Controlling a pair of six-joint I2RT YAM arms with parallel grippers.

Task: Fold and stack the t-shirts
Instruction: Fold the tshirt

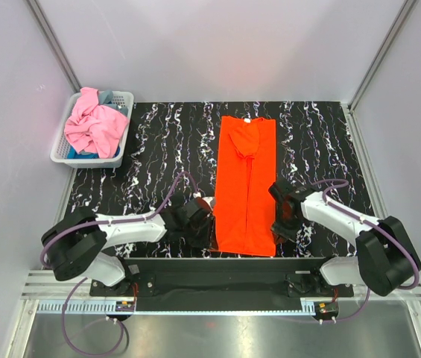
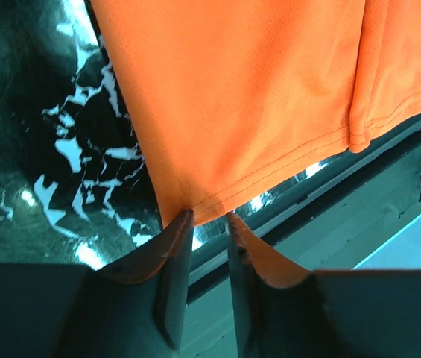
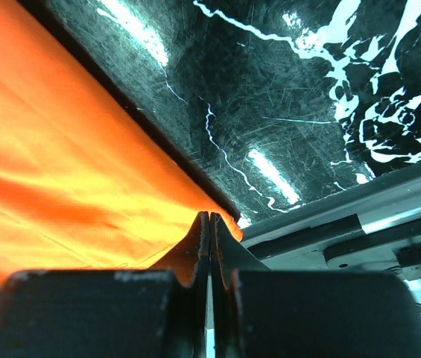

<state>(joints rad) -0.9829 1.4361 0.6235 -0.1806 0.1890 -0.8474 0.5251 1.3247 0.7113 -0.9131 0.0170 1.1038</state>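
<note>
In right hand [image 3: 210, 218], seemingly: orange t-shirt [image 3: 68, 171].

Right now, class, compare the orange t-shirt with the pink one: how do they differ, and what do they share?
The orange t-shirt lies flat, folded into a long narrow strip; the pink t-shirt is crumpled in a heap. The orange t-shirt rests on the table; the pink t-shirt sits in the white basket. Both are plain-coloured cloth.
</note>
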